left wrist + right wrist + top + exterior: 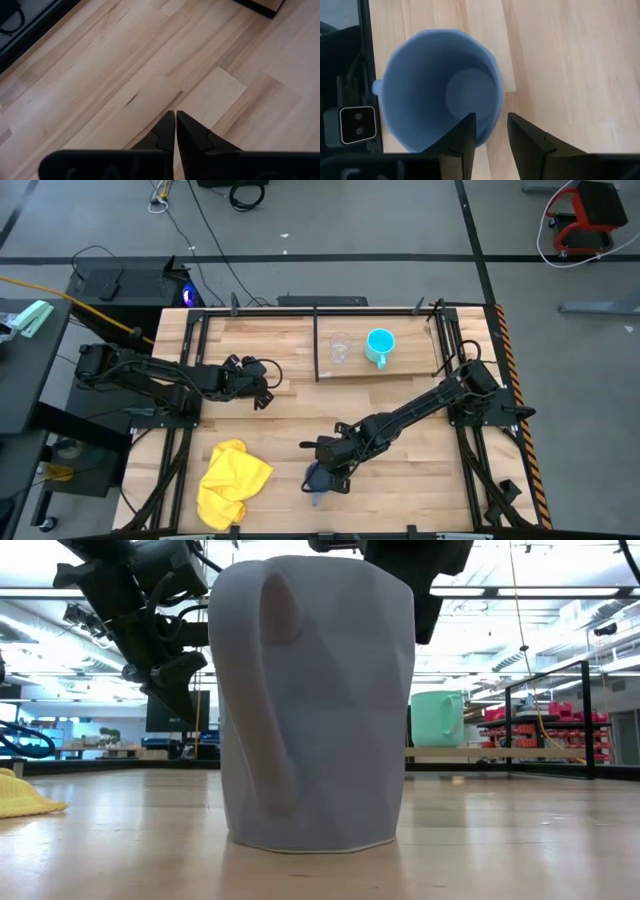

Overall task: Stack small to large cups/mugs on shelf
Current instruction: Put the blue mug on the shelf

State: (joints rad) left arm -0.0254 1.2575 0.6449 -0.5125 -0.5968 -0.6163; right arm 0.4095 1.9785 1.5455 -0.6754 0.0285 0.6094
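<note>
Near the table's front edge, right pincer [490, 131] open astride grey-blue mug [440, 87] rim, yellow cloth [232, 480] beside, left pincer [175, 131] seemingly closed.

Clear glass cup [340, 348] and cyan mug [379, 345] stand on the shelf [400, 370]; grey-blue mug [320, 477] upright on tabletop.

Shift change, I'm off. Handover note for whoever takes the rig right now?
Right gripper: jaws open, straddling the rim of the grey-blue mug, which stands upright on the tabletop near the front edge.
Left gripper: jaws shut, empty, waiting over bare tabletop on the left.
Done: glass cup and cyan mug stand side by side on the shelf.
Left: grip the grey-blue mug and move it onto the shelf.
</note>
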